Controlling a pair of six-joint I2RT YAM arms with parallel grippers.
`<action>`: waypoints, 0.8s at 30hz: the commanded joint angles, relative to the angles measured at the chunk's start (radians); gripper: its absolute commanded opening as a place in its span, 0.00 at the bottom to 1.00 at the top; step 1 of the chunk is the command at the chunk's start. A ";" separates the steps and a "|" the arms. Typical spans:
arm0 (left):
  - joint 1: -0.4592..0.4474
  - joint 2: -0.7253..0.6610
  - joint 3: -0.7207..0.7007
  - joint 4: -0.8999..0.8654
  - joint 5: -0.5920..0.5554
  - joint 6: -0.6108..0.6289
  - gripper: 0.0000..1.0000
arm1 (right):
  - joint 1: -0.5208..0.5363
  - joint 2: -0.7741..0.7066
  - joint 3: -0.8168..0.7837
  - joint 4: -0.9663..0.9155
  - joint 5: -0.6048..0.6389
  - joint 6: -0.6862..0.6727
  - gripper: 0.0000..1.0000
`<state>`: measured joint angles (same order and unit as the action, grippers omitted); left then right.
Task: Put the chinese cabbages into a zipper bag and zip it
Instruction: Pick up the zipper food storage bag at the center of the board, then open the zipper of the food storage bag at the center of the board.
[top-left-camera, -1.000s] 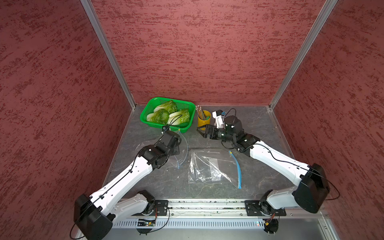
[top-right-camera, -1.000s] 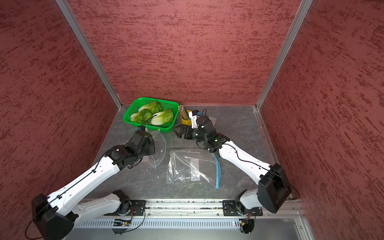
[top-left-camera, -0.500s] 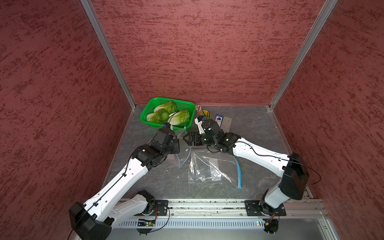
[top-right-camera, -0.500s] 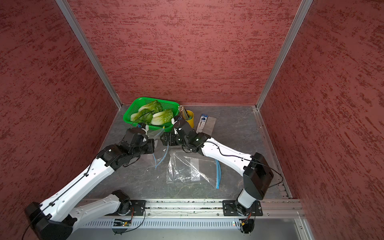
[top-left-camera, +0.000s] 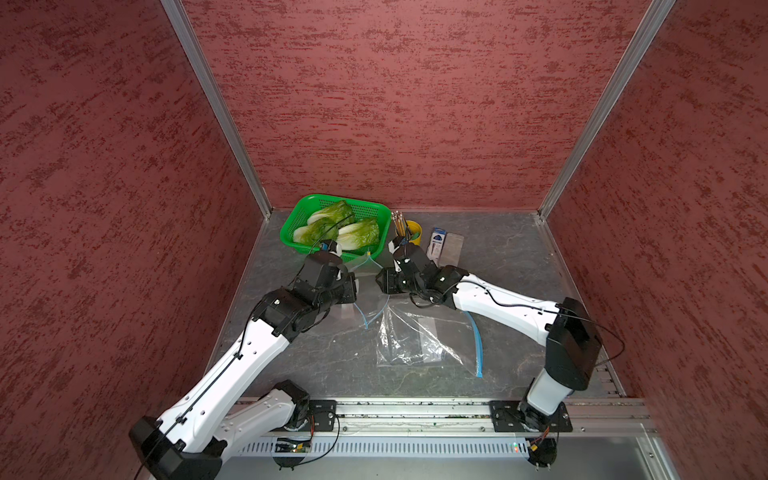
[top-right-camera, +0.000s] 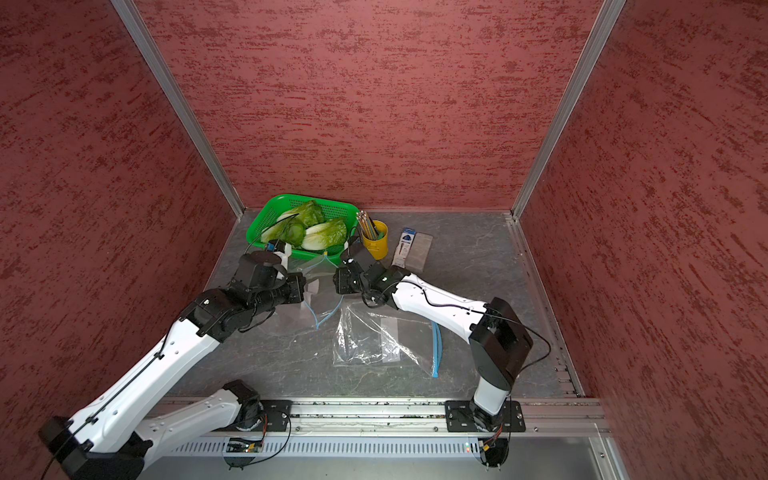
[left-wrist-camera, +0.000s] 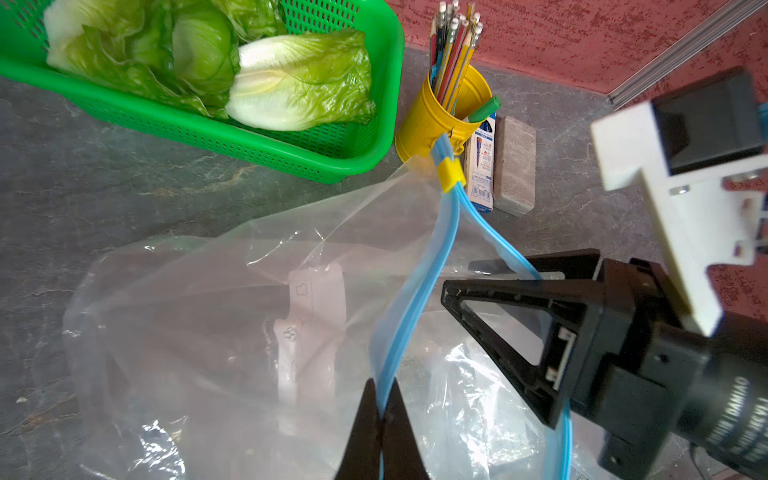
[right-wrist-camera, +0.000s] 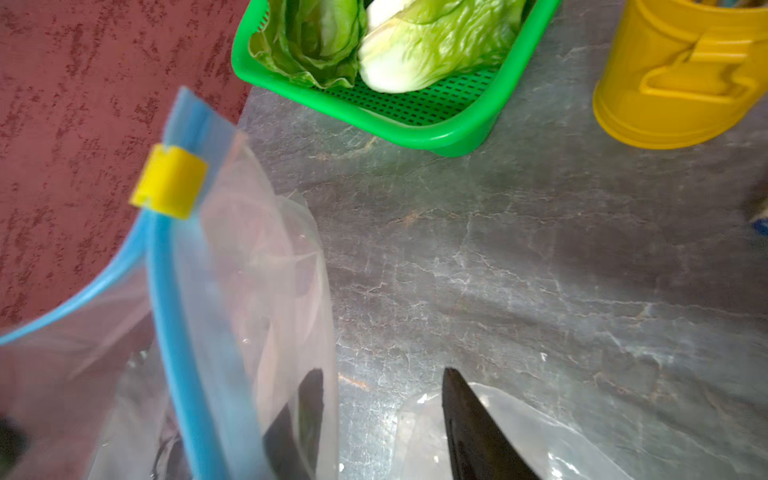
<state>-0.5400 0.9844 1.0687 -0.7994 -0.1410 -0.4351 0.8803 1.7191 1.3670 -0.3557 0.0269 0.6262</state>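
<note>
Blue rim (left-wrist-camera: 419, 299): one strip is pinched between the shut jaws of the left gripper (left-wrist-camera: 380, 399); it is held up so that the mouth can be drawn apart.
Right gripper (right-wrist-camera: 382, 374): jaws are set partly apart, with nothing clamped; one finger is seen through the film; whether the other strip lies between the jaws or just beside them cannot be told; a grip there is judged the step in hand.
Bag (left-wrist-camera: 208, 311): clear film is hung from the left jaws and sags to the table (left-wrist-camera: 124, 166) beyond them; no cabbage is inside.
Slider (left-wrist-camera: 451, 174): yellow; parked at the rim's end farthest from both jaws, so the mouth is unzipped.
Cabbages (left-wrist-camera: 299, 79): three heads are seen lying in the green basket (left-wrist-camera: 249, 141), beyond both jaw tips, untouched.
Spare bag (top-left-camera: 419, 340): laid flat on the near side of the right jaws, unused.
</note>
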 joint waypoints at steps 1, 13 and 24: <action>0.007 -0.010 0.066 -0.045 -0.084 0.043 0.00 | 0.003 0.019 0.019 -0.046 0.117 -0.013 0.47; 0.003 0.030 0.035 0.019 -0.038 0.069 0.00 | 0.019 -0.015 0.038 0.046 0.016 -0.039 0.59; 0.001 0.074 -0.010 0.025 -0.060 0.021 0.00 | 0.017 -0.041 0.112 -0.085 -0.104 -0.038 0.68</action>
<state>-0.5392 1.0592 1.0687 -0.7990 -0.1886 -0.3962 0.8902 1.7000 1.4490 -0.3763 -0.0219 0.5907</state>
